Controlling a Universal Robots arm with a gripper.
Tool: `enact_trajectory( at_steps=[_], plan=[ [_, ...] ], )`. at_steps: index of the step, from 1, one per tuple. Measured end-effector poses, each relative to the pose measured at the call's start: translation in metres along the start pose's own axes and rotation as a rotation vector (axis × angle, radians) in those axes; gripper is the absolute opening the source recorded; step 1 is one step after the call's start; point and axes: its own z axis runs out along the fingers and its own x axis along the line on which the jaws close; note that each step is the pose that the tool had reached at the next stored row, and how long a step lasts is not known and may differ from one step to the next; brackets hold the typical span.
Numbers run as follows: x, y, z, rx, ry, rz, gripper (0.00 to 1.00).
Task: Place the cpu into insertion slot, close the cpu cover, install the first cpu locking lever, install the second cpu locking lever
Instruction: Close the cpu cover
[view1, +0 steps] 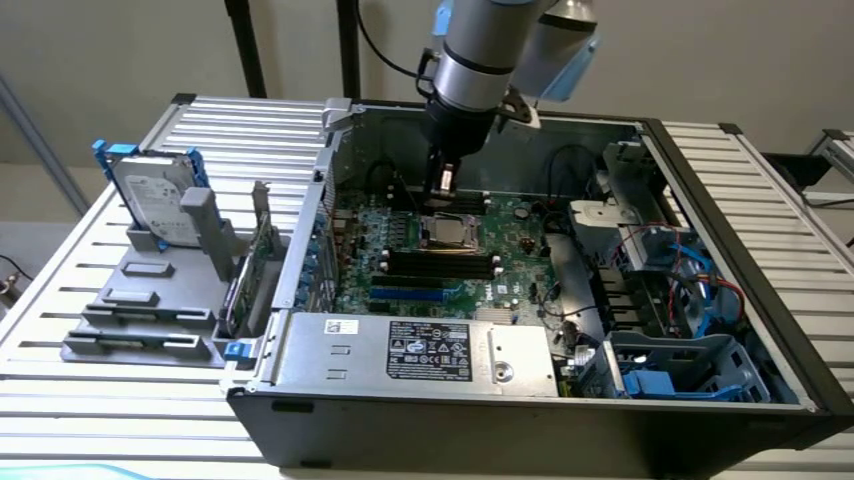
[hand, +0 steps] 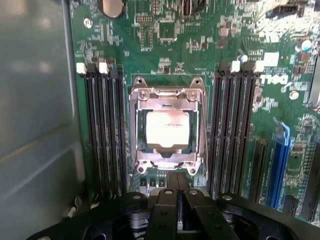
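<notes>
The cpu (hand: 167, 129) lies flat in the insertion slot (hand: 167, 160) on the green motherboard, its pale metal top showing. The silvery cpu cover (hand: 167, 93) lies down around it, framing the chip through its square window. A thin locking lever (hand: 204, 131) runs along one side of the socket; I cannot tell whether it is latched. My gripper (hand: 177, 192) is shut with nothing between its fingers, close above the board at the socket's edge. In the exterior view the gripper (view1: 443, 186) hangs just beyond the far side of the cpu (view1: 451, 232).
Black memory slots (hand: 102, 130) flank the socket on both sides. The case wall (hand: 35, 120) stands close beside one bank. A power supply (view1: 420, 352) fills the case's front, and a blue drive cage (view1: 681, 372) and cables sit at the exterior view's right. A hard drive (view1: 150, 200) stands outside the case.
</notes>
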Motion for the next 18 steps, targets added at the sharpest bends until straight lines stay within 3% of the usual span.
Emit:
enact_trajectory(
  at_steps=[18],
  plan=[
    [-0.001, 0.0051, 0.0309, 0.0025, 0.0001, -0.003, 0.11]
  ],
)
